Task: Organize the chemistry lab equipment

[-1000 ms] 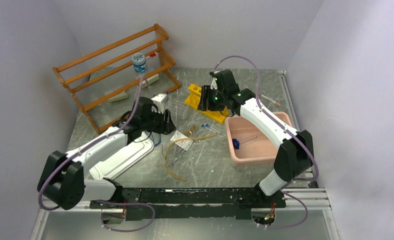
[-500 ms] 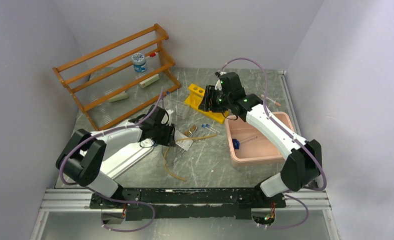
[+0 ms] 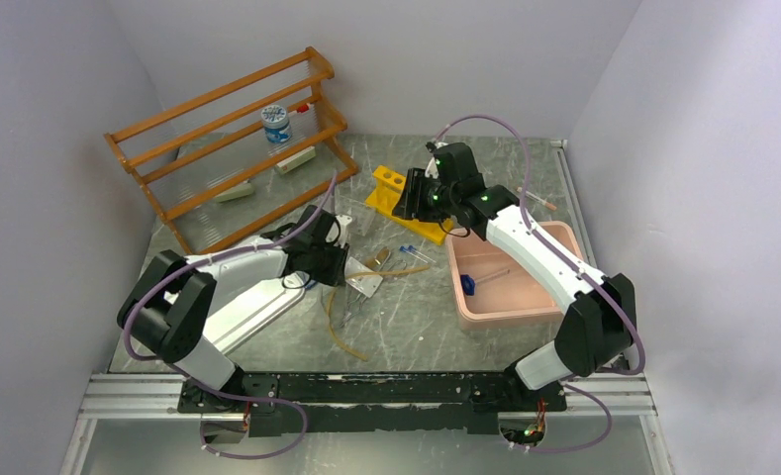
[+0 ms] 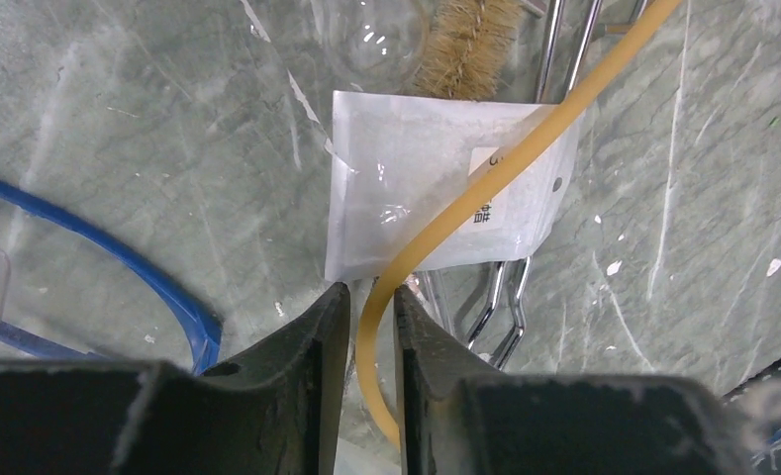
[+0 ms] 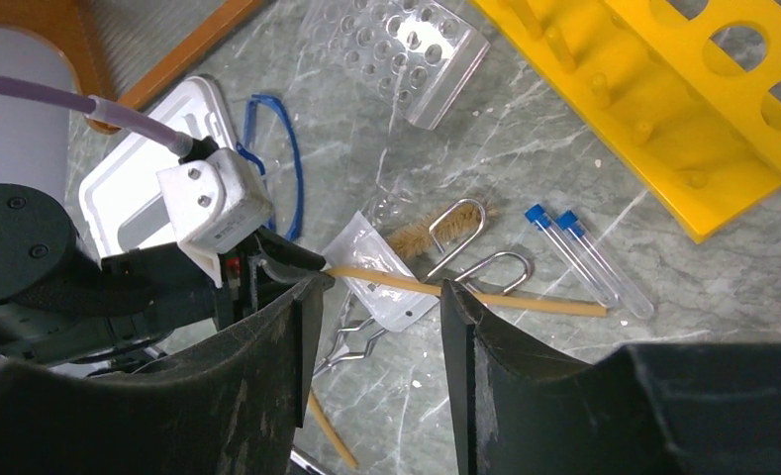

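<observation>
The tan rubber hose [image 4: 485,183] lies across the white flat packet [image 4: 436,188] and runs down between my left gripper's [image 4: 366,292] fingers. The jaws stand closed to about the hose's width, low at the table. Bent metal tweezers [image 4: 505,307] lie under the packet's edge, and the blue cord loop [image 4: 148,282] is to its left. In the top view the left gripper [image 3: 339,265] sits at the packet [image 3: 361,277]. My right gripper [image 3: 406,203] hovers open and empty over the yellow rack [image 3: 386,183]. Its wrist view shows two blue-capped clear tubes [image 5: 589,257] and the hose [image 5: 525,299].
A pink bin [image 3: 510,277] with a small blue item stands at the right. The orange-brown wooden shelf [image 3: 228,148] with a jar [image 3: 276,123] is at the back left. A white tray [image 3: 252,307] lies under the left arm. A brush [image 5: 416,237] and a clear perforated plate [image 5: 406,49] lie nearby.
My left gripper has come down to the hose beside the packet, and its jaws have narrowed around the hose. The right arm shifted only slightly.
</observation>
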### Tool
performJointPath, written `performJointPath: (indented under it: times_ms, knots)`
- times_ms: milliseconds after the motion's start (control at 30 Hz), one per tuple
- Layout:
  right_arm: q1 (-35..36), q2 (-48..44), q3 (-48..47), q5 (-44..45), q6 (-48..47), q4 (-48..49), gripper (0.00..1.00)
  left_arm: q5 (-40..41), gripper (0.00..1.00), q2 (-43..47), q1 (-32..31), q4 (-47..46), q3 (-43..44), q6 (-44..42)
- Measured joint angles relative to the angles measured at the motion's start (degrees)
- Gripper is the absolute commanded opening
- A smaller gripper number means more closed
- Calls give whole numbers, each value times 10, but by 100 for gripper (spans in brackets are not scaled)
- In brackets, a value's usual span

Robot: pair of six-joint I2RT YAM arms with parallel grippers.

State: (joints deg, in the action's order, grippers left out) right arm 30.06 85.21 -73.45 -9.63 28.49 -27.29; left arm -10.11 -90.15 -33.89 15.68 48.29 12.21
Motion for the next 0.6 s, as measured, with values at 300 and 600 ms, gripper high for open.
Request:
performJointPath:
  times_ms: [300, 600]
  knots:
    - [0, -14, 0, 12, 18, 1, 50, 3, 5, 2, -10, 22, 19, -24]
    - [0, -71, 42, -3, 47, 26, 53, -21, 5, 102, -11, 64, 68, -30]
